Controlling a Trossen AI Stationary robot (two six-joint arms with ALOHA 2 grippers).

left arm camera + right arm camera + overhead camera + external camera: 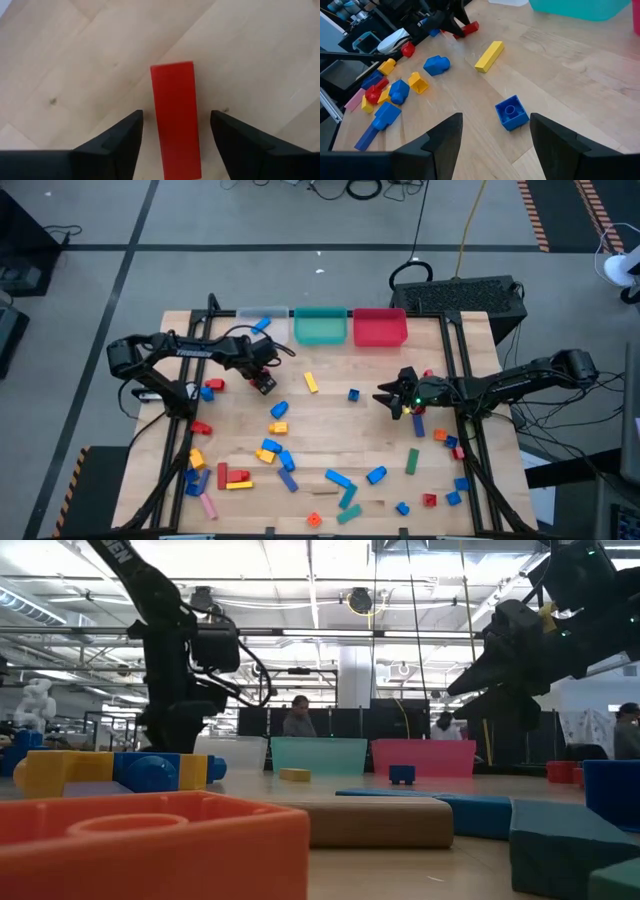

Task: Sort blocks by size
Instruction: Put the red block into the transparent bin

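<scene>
Fingers of the left end effector (175,145) stand open astride the red bar (175,120), gripping nothing. Lower squarely, close across its narrow sides; the right end effector (495,145) waits open and empty

3 bins (323,327) behind scattered blocks (279,450)

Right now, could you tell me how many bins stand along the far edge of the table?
3, side by side: a clear bin at the left, a teal bin in the middle, and a red bin at the right. None seems hidden.
</scene>
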